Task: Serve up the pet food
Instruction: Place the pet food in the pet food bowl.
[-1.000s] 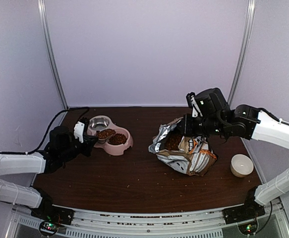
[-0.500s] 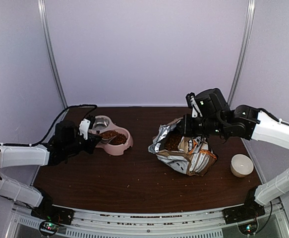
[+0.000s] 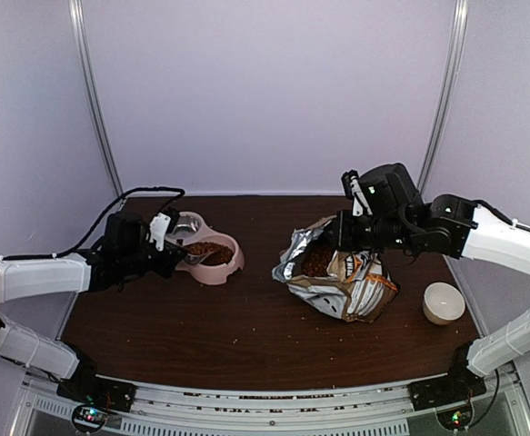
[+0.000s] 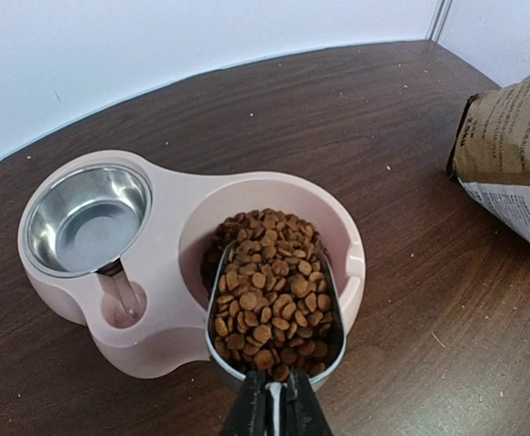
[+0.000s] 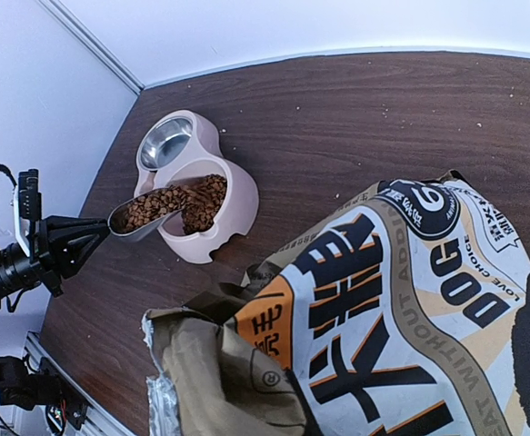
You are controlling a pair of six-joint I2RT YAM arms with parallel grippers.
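Observation:
My left gripper (image 4: pixel 276 413) is shut on the handle of a metal scoop (image 4: pixel 337 304). The scoop is heaped with reddish-brown pet food (image 4: pixel 269 300) and its front end lies over the right basin of the pink feeder (image 4: pixel 165 327), which also holds kibble. In the top view the left gripper (image 3: pixel 175 257) is at the feeder's (image 3: pixel 221 272) near left side. My right gripper (image 3: pixel 342 238) is at the top edge of the open pet food bag (image 3: pixel 351 282), shut on it; kibble (image 3: pixel 319 261) shows inside. The bag (image 5: pixel 410 309) covers the lower right of the right wrist view and hides the fingers.
The feeder's left basin is a shiny metal bowl (image 4: pixel 87 218) with nothing in it. A small white bowl (image 3: pixel 444 302) stands on the table to the right of the bag. Stray crumbs lie on the dark wooden table (image 3: pixel 246 336). White walls close the back and sides.
My left arm has moved right and away toward the feeder, bringing the loaded scoop further over the right basin. The right arm and bag have not moved.

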